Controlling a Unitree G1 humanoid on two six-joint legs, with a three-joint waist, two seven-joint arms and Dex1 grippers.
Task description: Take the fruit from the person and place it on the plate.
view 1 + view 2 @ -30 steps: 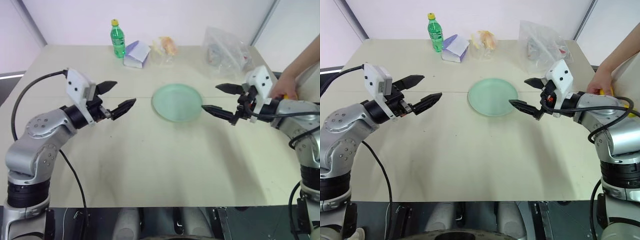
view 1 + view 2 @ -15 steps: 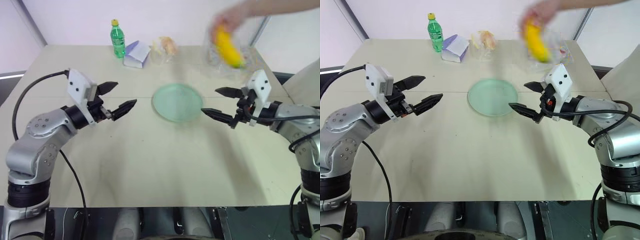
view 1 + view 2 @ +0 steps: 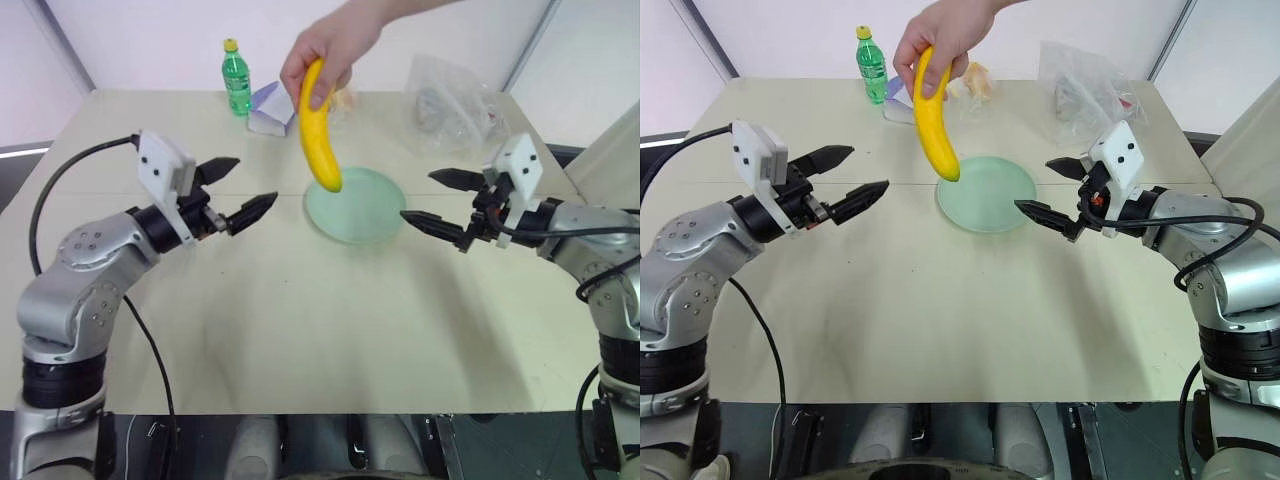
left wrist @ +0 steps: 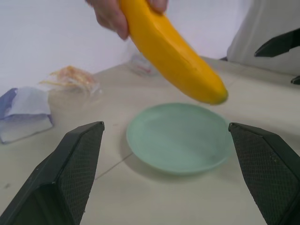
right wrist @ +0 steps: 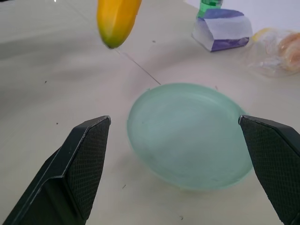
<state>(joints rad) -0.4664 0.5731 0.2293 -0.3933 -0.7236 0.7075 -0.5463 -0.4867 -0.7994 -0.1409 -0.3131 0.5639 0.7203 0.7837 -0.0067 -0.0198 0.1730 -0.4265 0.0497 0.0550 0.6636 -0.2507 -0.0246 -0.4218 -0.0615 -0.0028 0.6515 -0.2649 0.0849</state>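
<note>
- Above the counter [image 3: 300, 330], near the left rim of the pale green plate [image 3: 375, 215], a person's hand [image 3: 325, 45] dangles a yellow banana [image 3: 318, 130] by its upper end, its lower tip hanging just over the plate's edge.
- Our left pincer [image 3: 245, 190] hovers beside the plate with its black fingers spread wide and empty, pointing toward the banana, which hangs a little apart from it.
- Our right pincer [image 3: 437, 200] sits at the plate's other side, likewise spread and holding nothing.
- At the far edge of the counter stand a green bottle [image 3: 236, 78], a purple-and-white carton [image 3: 272, 110], a clear-wrapped snack [image 3: 975, 80] and a crumpled plastic bag [image 3: 455, 95], all well away from the handover.
- We judge the handover is the step in hand: the fruit is offered, not yet taken.
- Next, we would bring the left pincer around the banana's middle, below the person's fingers, close gently, then wait for release before lowering it flat onto the plate.
</note>
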